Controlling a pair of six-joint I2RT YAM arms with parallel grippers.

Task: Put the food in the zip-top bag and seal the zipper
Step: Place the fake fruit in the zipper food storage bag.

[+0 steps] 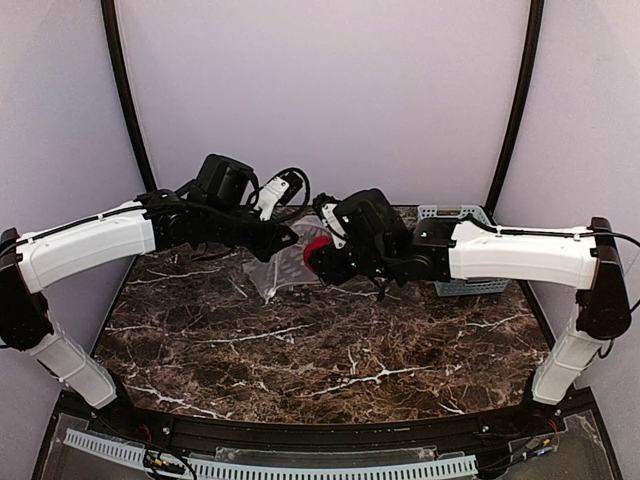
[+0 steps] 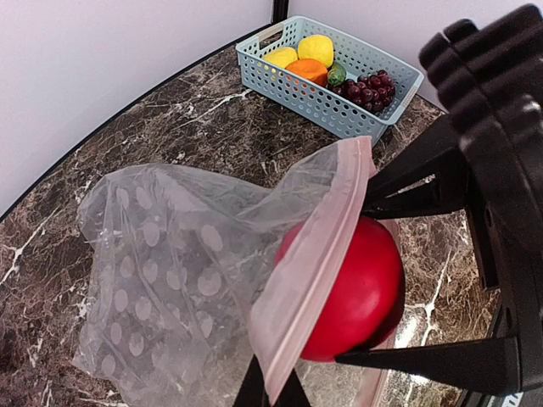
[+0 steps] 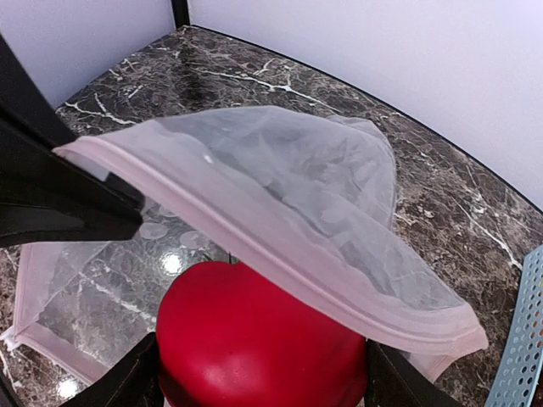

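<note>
My left gripper point(image 2: 273, 392) is shut on the upper lip of the clear dotted zip-top bag point(image 2: 161, 271) and holds the mouth lifted, with the whitish-pink zipper point(image 2: 318, 254) running up from its jaws. My right gripper point(image 3: 259, 373) is shut on the red apple point(image 3: 254, 339) and holds it at the bag's mouth, partly under the raised zipper point(image 3: 280, 246). In the top view the left gripper point(image 1: 290, 238) and right gripper point(image 1: 312, 255) meet over the bag point(image 1: 272, 272) at the back middle, with the apple point(image 1: 317, 248) between them. The other fruits lie in the basket: lemon point(image 2: 315, 48), orange piece point(image 2: 306, 70), green piece point(image 2: 337, 75), grapes point(image 2: 371, 87).
A light-blue slatted basket point(image 2: 339, 110) stands at the back right of the dark marble table point(image 1: 300, 350), also behind the right arm in the top view point(image 1: 470, 285). White walls and black frame posts point(image 1: 125, 90) close the back.
</note>
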